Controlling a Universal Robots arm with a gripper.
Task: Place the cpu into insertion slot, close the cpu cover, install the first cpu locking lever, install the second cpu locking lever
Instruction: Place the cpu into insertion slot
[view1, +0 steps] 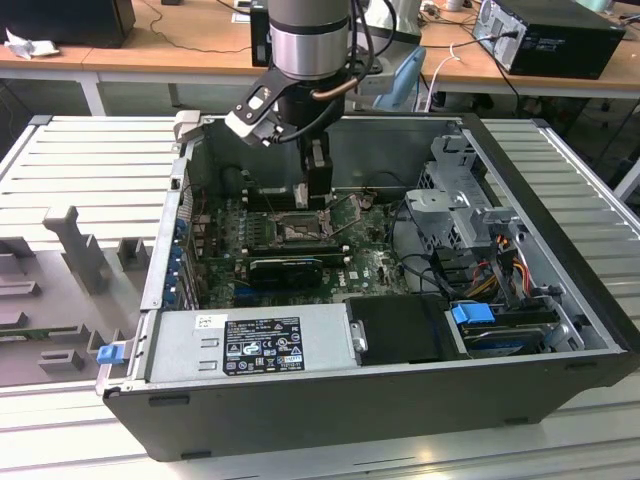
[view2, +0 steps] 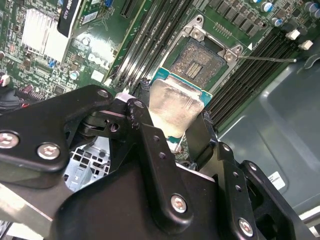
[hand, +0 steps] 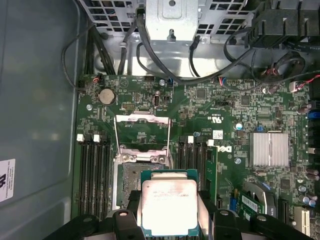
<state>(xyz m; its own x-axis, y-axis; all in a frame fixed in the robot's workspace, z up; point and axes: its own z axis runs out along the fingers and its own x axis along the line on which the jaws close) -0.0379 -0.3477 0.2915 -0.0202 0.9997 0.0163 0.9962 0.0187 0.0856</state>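
My gripper (view2: 172, 120) is shut on the cpu (view2: 176, 105), a square chip with a pale silvery face and a green edge, gripped by two opposite sides. It hangs tilted just above one side of the insertion slot (view2: 196, 62), whose greyish pin field lies bare. In the first wrist view the cpu (hand: 169, 205) hides part of the insertion slot (hand: 131, 177). Beyond it the cpu cover (hand: 141, 119) stands swung open, flanked by thin wire levers (hand: 114, 142). The exterior view has the gripper (view1: 318, 190) low inside the computer case, over the slot (view1: 298, 228).
Long black memory slots (hand: 95, 170) run on both sides of the socket. A finned heatsink (hand: 269, 149) and a black card (view1: 285, 268) lie nearby. Cables (hand: 165, 65) and a drive cage (view1: 455, 195) sit at one end; the power supply (view1: 250, 345) sits near the front wall.
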